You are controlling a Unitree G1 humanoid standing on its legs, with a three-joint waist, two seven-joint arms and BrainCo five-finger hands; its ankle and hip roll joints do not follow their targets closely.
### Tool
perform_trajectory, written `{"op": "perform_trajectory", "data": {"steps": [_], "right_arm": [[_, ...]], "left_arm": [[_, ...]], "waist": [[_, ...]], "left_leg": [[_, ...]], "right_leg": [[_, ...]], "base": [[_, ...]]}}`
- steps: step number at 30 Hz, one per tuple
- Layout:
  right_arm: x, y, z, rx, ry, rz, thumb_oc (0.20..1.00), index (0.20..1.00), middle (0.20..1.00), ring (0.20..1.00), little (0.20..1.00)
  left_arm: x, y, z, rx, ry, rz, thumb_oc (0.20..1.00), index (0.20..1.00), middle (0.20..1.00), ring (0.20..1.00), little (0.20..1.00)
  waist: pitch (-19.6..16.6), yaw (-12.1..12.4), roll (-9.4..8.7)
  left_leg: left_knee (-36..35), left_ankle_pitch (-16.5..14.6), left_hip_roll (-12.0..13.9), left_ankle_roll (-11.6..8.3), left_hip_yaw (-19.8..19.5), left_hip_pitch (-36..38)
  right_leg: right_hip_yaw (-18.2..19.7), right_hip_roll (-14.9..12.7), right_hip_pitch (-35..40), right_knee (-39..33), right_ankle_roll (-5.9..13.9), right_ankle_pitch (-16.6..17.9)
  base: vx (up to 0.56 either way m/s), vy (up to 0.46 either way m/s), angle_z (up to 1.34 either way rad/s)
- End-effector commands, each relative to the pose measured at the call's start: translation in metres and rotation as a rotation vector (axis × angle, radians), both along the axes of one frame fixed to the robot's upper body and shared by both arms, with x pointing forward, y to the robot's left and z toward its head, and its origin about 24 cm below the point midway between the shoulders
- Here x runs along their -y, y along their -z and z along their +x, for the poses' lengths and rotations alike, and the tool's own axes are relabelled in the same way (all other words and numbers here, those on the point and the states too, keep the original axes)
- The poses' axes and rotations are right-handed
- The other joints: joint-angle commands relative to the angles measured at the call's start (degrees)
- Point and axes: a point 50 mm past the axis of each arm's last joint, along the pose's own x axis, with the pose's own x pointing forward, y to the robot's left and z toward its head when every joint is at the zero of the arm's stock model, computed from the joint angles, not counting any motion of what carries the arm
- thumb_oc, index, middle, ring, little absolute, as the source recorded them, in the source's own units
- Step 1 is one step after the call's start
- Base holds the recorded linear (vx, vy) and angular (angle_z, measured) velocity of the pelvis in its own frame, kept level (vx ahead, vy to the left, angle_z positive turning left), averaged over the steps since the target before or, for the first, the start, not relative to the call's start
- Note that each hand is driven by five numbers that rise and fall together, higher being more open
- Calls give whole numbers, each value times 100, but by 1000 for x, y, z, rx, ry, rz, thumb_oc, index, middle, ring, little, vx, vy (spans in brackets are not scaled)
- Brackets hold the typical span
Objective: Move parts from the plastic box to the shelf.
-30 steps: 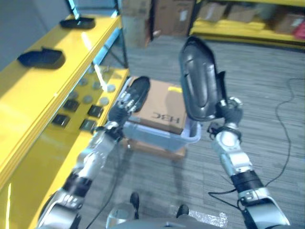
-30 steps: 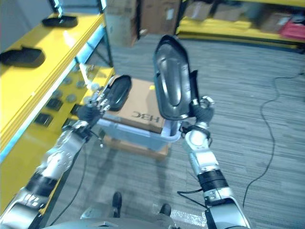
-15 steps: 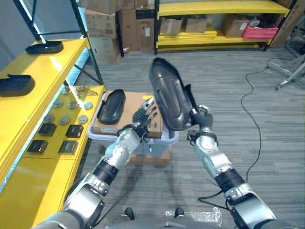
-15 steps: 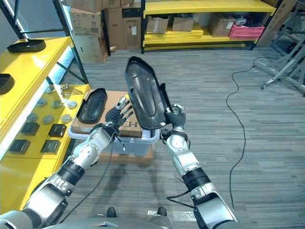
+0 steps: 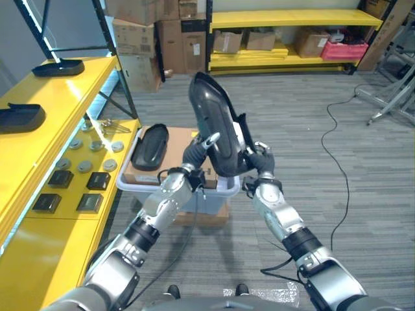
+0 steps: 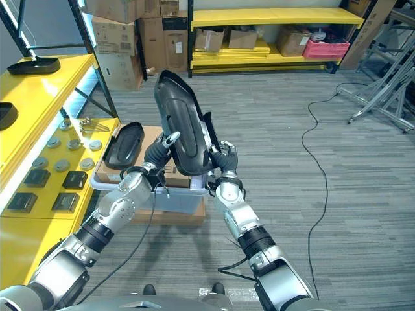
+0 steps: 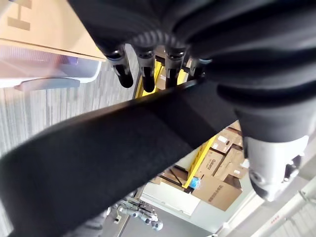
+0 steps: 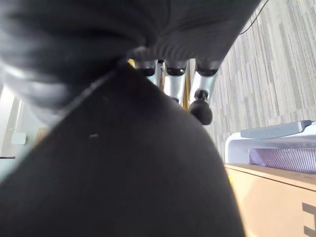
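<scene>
I hold a long black moulded part (image 5: 217, 126) upright above the plastic box (image 5: 170, 189). My right hand (image 5: 260, 163) is shut on its lower right edge. My left hand (image 5: 196, 150) rests against its left face with straight fingers (image 7: 144, 66). In the wrist views the dark part (image 8: 123, 163) runs right across, with fingertips (image 8: 200, 106) showing past its edge. A second black part (image 5: 150, 146) lies on the cardboard (image 5: 181, 162) in the box. The yellow shelf (image 5: 61, 123) stands on the left and carries two black parts (image 5: 58, 67) (image 5: 19, 116).
Small dark squares (image 5: 89, 202) and round discs (image 5: 84, 166) lie on the shelf's lower level. Cardboard boxes (image 5: 139, 39) and a yellow rack (image 5: 285, 19) stand at the back. A metal frame (image 5: 392, 97) is at the far right. Grey floor lies open to the right.
My left hand has moved sideways over the box to the held part's left face. The part has moved a little. The camera has shifted.
</scene>
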Motion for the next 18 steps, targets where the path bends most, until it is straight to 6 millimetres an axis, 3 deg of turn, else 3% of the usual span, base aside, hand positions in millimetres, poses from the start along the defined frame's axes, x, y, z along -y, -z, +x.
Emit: {"op": "perform_trajectory", "data": {"steps": [1, 4, 9, 18], "right_arm": [[-10, -36, 17, 133, -20, 47, 200, 200, 200, 200, 200], [-10, -36, 16, 132, -14, 50, 200, 200, 200, 200, 200], [-9, -34, 16, 118, -18, 39, 200, 200, 200, 200, 200], [-20, -36, 17, 110, -44, -9, 200, 200, 200, 200, 200]], "left_arm": [[24, -55, 5, 323, 59, 29, 1000, 1000, 1000, 1000, 1000], [21, -68, 1, 399, 55, 46, 1000, 1000, 1000, 1000, 1000], [23, -73, -4, 407, 87, 59, 1000, 1000, 1000, 1000, 1000], [40, -47, -10, 273, 181, 130, 1000, 1000, 1000, 1000, 1000]], "waist": [[-416, 171, -67], [-415, 178, -66], [-409, 189, -63], [-404, 148, -70]], "left_leg": [[218, -442, 150, -99, 71, -12], [207, -448, 142, -93, 62, -13], [179, -448, 123, -77, 49, 7], [175, -459, 104, -44, 76, 51]], "right_leg": [[-90, -36, 4, 180, 334, -493], [-99, -44, 0, 175, 340, -489], [-112, -51, 18, 166, 346, -481], [-76, -60, 13, 211, 361, -489]], "base": [[-4, 0, -10], [-3, 3, -7], [0, 2, -1], [0, 0, 0]]}}
